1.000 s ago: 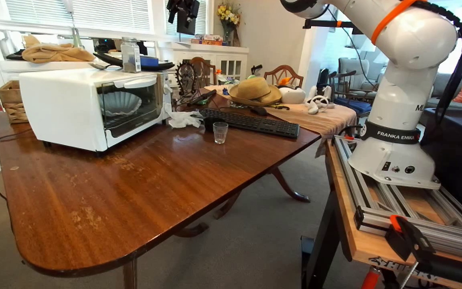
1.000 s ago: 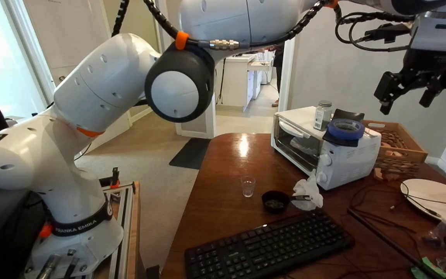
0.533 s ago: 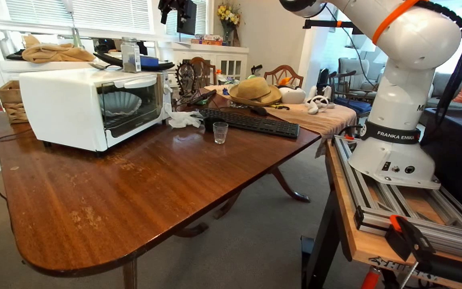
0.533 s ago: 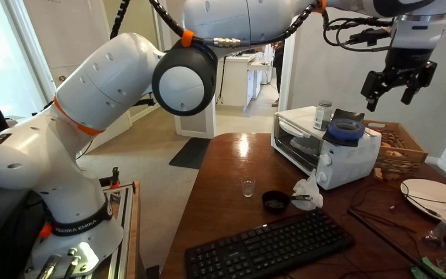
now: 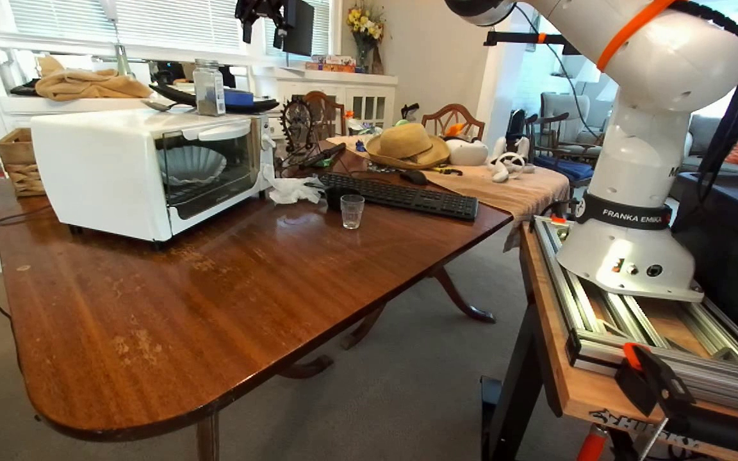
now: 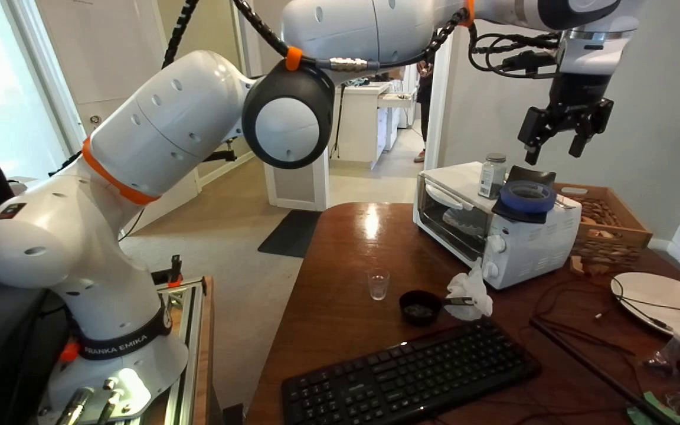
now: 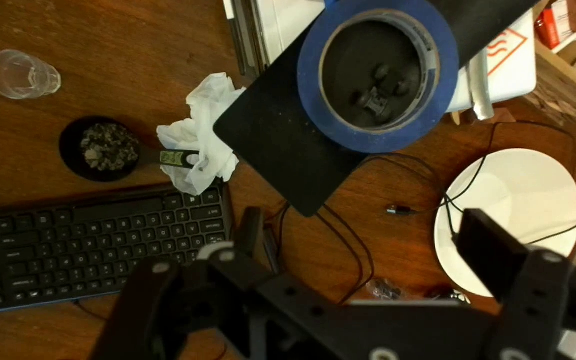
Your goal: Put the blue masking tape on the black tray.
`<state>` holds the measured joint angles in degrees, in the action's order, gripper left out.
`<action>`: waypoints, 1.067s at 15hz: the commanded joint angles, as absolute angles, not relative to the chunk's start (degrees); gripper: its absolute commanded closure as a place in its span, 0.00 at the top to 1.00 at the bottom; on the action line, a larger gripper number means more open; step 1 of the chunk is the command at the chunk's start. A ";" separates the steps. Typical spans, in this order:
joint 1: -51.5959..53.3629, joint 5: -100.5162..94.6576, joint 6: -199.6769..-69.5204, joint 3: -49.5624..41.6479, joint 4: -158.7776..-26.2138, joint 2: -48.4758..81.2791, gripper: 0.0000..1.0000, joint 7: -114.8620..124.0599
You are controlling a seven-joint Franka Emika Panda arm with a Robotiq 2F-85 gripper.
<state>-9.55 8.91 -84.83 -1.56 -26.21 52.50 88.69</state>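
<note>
The blue masking tape [image 7: 312, 97] is a wide roll lying flat on the black tray [image 7: 288, 155] in the wrist view. Both show in both exterior views, the tape [image 6: 520, 205] [image 5: 239, 98] on the tray [image 6: 530, 173] [image 5: 268, 105], which rests on top of the white toaster oven [image 6: 538, 248]. The tray's near end juts past the oven's edge. My gripper [image 6: 554, 152] is open and empty, pointing down in the air above the tape and slightly to its right in that exterior view. In the wrist view the gripper [image 7: 366, 222] has table and cables between its fingers.
A glass jar [image 6: 492, 175] stands beside the tape on the oven. A woven basket [image 6: 614, 242] is behind. On the table are a small glass [image 6: 378, 284], a black bowl [image 6: 420, 307], white tissue [image 6: 468, 295], a keyboard [image 6: 411, 378] and a white plate [image 6: 664, 301].
My open gripper has moved left in both exterior views, from out beyond the oven to nearly over the tape. The tape, tray and oven have not moved.
</note>
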 commanded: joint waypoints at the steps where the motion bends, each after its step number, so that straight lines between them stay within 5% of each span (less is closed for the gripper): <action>1: -8.66 4.56 -84.98 -3.92 -24.42 53.56 1.00 85.08; 16: -2.65 5.61 -83.57 -2.20 -26.80 50.77 1.00 92.23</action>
